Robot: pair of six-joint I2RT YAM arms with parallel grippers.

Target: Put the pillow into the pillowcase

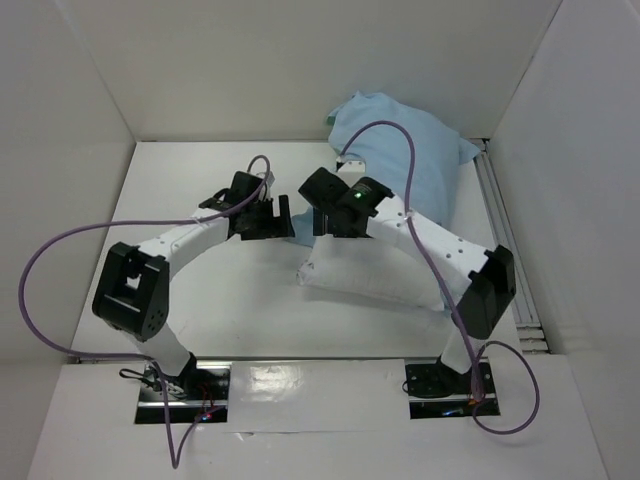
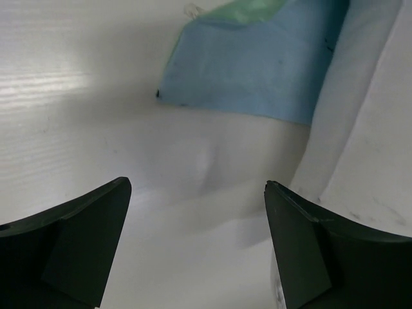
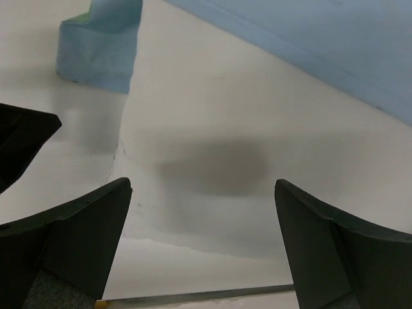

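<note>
On the white tabletop [image 1: 215,310], the right arm [image 1: 440,245] hides much of the plump white pillow [image 1: 355,277] lying under the spread right jaws. The rumpled pale-blue pillowcase [image 1: 420,150] lies beyond them. The left jaws are spread too, empty.

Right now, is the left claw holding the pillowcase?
No, the left claw stands open and empty, and the pillowcase lies ahead of it, untouched.

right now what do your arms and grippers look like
Left arm and right arm: white links, bulky black joints, a purple cable looping off each. Green light on the right wrist. Grippers have dark wedge-shaped fingers.
</note>
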